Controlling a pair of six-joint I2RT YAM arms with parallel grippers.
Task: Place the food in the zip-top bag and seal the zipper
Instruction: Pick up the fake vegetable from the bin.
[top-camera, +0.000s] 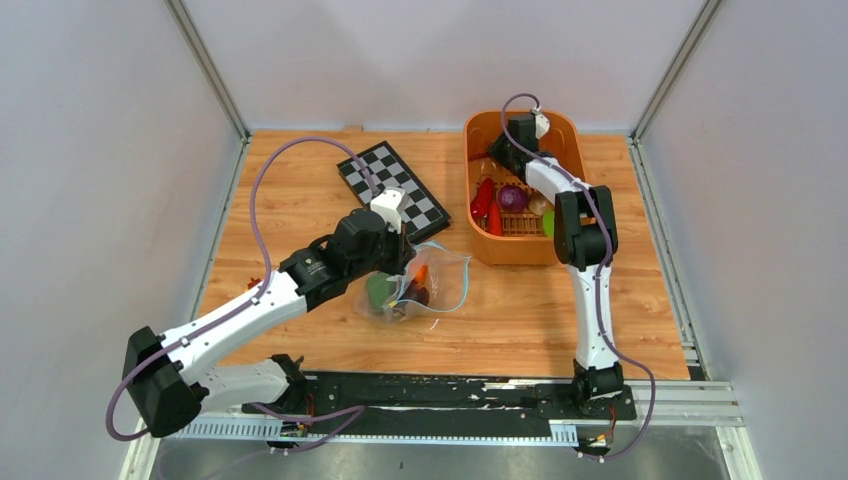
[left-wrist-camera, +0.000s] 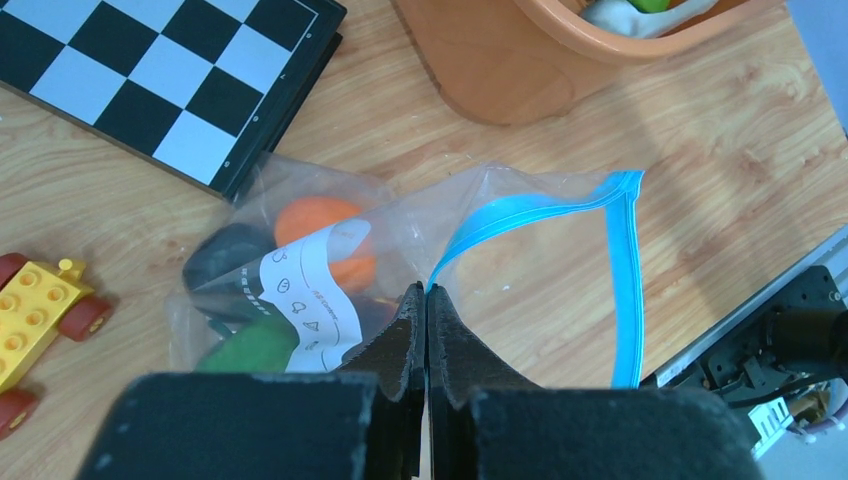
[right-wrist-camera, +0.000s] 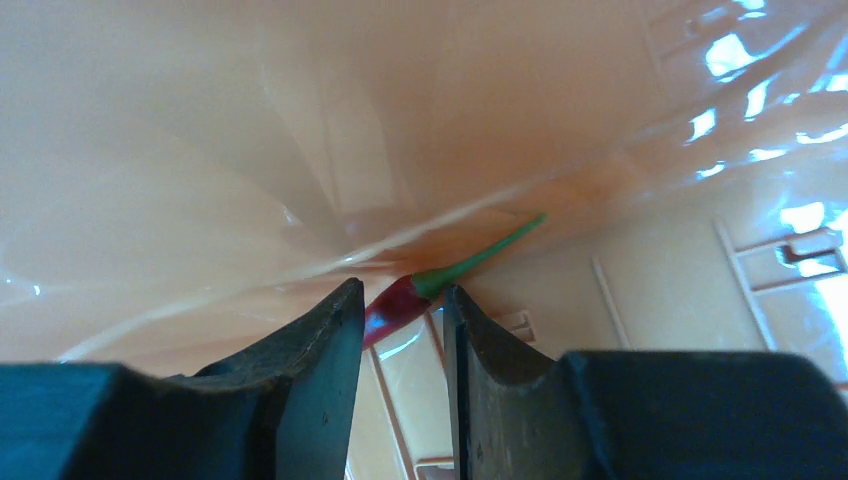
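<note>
Surface: one wooden surface (top-camera: 300, 200), with pale walls on three sides.
Arms: two. The left arm (top-camera: 250, 305) reaches to the middle of the surface. The right arm (top-camera: 585, 250) reaches into the basket.
Basket: one orange basket (top-camera: 520, 250) at the far right. The right arm hides part of what lies in it.
Chessboard: one black-and-white chessboard (top-camera: 395, 185) on the far side, just beside the bag.
Zip-top bag: one clear, crinkled zip-top bag (left-wrist-camera: 540, 280), lying mid-surface, left of the basket. It carries one white label (left-wrist-camera: 310, 285).
Zipper: one light-blue zipper (left-wrist-camera: 625, 290), arching from the jaws up to a corner and down. Its lower end is hidden behind the gripper body.
Left gripper: the left gripper (left-wrist-camera: 426, 293) has its jaws pressed together, pinching the bag's film where the blue strip begins.
Right gripper: the right gripper (right-wrist-camera: 402, 288) is low inside the basket. Its jaws stand a narrow gap apart with a chilli between them; I cannot tell whether they press it.
Food in the bag: three pieces can be made out, one orange fruit (left-wrist-camera: 325, 225), one dark fruit (left-wrist-camera: 225, 260) and one green fruit (left-wrist-camera: 255, 350). All are partly behind the label.
Food in the basket: at least four pieces show from above, two long red pieces (top-camera: 483, 198), one purple ball (top-camera: 512, 197) and one lime-green piece (top-camera: 548, 222) half behind the arm. Others are too blurred to count.
Toy car: one yellow toy car (left-wrist-camera: 45, 305) with red wheels, cut off at the left edge.
Chilli: one red chilli (right-wrist-camera: 390, 308) with a green stem, its tail hidden behind a finger.
</note>
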